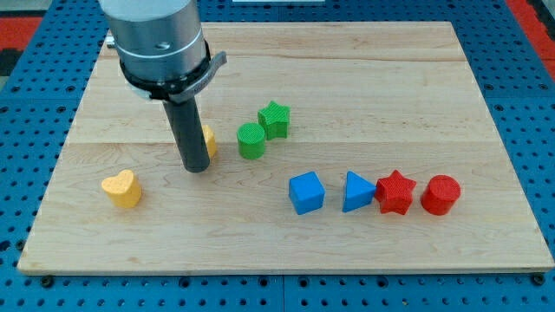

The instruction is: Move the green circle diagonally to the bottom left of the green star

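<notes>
The green circle [251, 140] stands near the middle of the wooden board [364, 78]. The green star [275, 120] sits just up and to the right of it, touching or nearly touching it. My tip [196, 167] rests on the board to the left of the green circle, with a gap between them. A yellow block [209, 140] is partly hidden behind the rod, between my tip and the green circle.
A yellow heart [122, 188] lies at the lower left. A row lies at the lower right: blue cube [306, 192], blue triangle [356, 191], red star [395, 191], red circle [440, 194]. Blue pegboard surrounds the board.
</notes>
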